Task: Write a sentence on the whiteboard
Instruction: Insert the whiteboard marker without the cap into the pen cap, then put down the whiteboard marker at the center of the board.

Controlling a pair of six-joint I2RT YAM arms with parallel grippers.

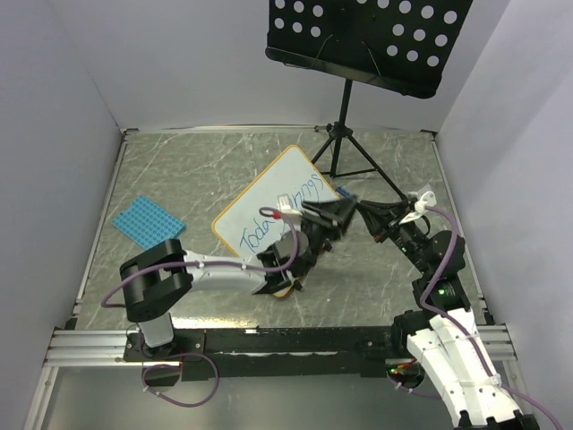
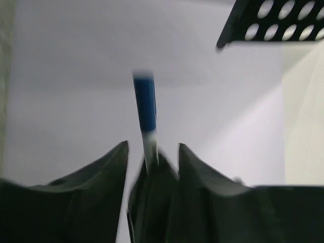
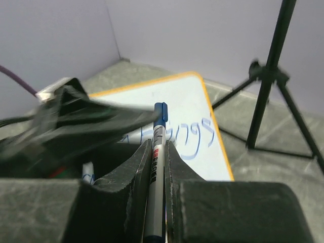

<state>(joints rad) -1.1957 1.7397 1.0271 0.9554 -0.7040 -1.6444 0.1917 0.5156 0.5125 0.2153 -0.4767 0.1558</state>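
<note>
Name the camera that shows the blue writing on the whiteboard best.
Top external: only the first line of the sentence shows on the whiteboard, partly behind the left arm. Right wrist catches only one word; left wrist shows none.

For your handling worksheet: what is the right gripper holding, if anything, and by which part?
The right gripper is shut on a white marker pen with a blue cap, clamped around its barrel, cap end sticking out.

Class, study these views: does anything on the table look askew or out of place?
The whiteboard lies skewed, its edges diagonal to those of the table, so the sentence runs slanted too. Nothing looks spilled or broken.
</note>
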